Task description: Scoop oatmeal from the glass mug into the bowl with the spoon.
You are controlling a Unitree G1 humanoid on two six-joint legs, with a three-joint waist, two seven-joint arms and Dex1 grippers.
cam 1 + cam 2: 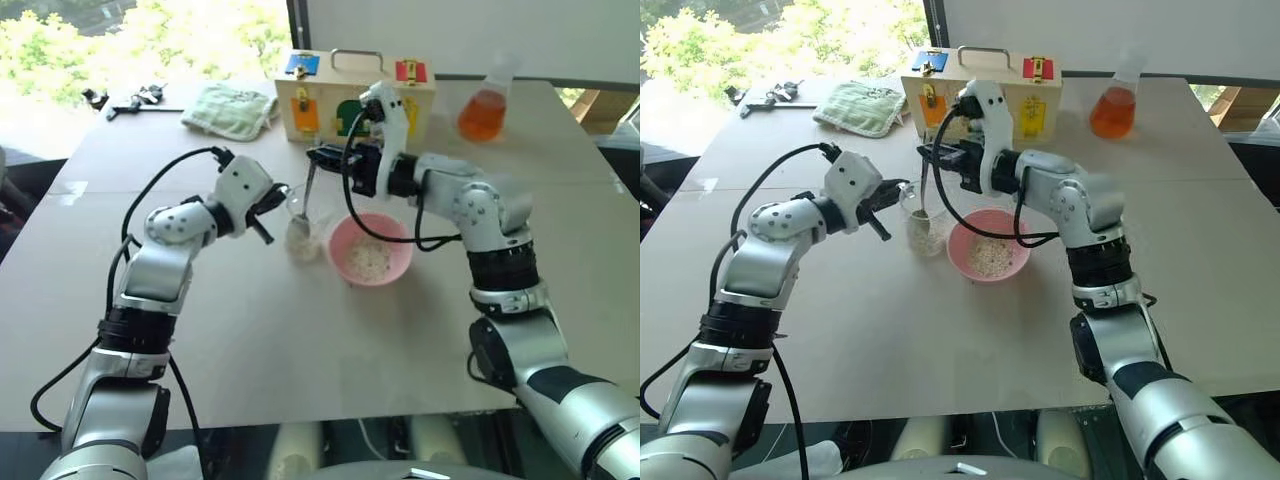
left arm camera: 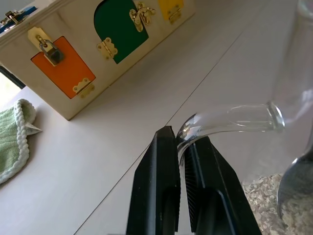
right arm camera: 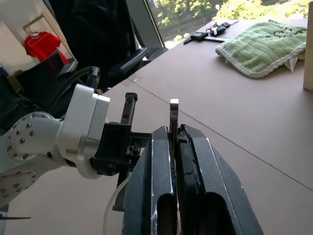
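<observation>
A: 2 pincers, both busy at the glass mug (image 1: 303, 222)?
B: Yes. The left pincer (image 2: 181, 147) is clamped tight on the mug's clear handle; its 2 black fingers (image 2: 156, 186) squeeze the glass loop between them.
A: And the right pincer (image 3: 174, 134)?
B: Pinched closed on the top of the spoon (image 1: 308, 190), which hangs nearly upright with its oval end down inside the mug.
A: Where does the mug sit?
B: On the pale worktop (image 1: 300, 340), near its middle, just to the left of the pink bowl (image 1: 371, 248).
A: Any oatmeal (image 1: 300, 238) visible?
B: A pale flaky layer lies in the bottom of the mug, and more flakes lie in the bowl.
A: What else is on the worktop?
B: A wooden box (image 1: 352, 95) with coloured doors and latches stands behind the arms, a green cloth (image 1: 232, 108) lies to its left, and a flask of orange liquid (image 1: 483, 110) stands to its right.
</observation>
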